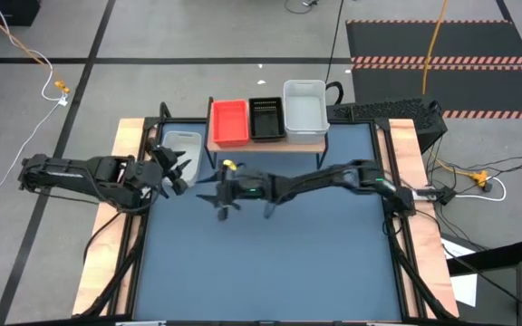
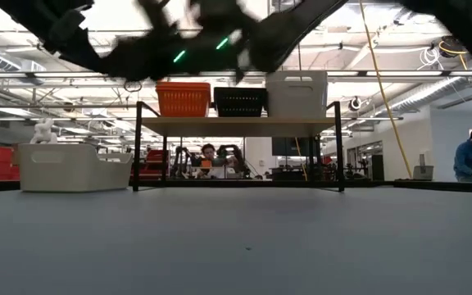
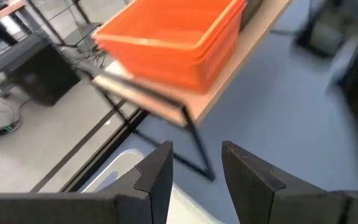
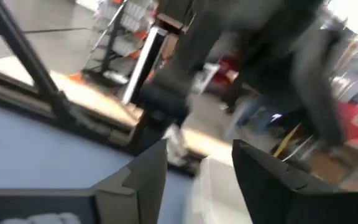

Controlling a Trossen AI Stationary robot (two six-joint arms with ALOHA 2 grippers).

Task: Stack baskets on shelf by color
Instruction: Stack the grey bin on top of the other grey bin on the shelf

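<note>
The shelf (image 1: 311, 140) stands at the table's far edge. On it sit a red-orange basket (image 1: 229, 122), a black slatted basket (image 1: 266, 118) and a white-grey basket (image 1: 304, 107), side by side. Another white-grey basket (image 1: 184, 143) rests on its bottom on the table left of the shelf, also seen in the low view (image 2: 72, 166). My left gripper (image 1: 178, 170) hovers open just near of that basket, fingers (image 3: 160, 168) apart and empty. My right gripper (image 1: 217, 195) reaches across toward the table's left, open and empty, with a pale basket edge (image 4: 213, 186) beyond its fingers.
Wooden side boards (image 1: 130, 145) run along the table's left and right edges. A black keyboard (image 1: 388, 110) lies right of the shelf at the far right. The blue table top (image 1: 270, 263) has free room in its near half. A person (image 2: 468, 160) stands in the room beyond.
</note>
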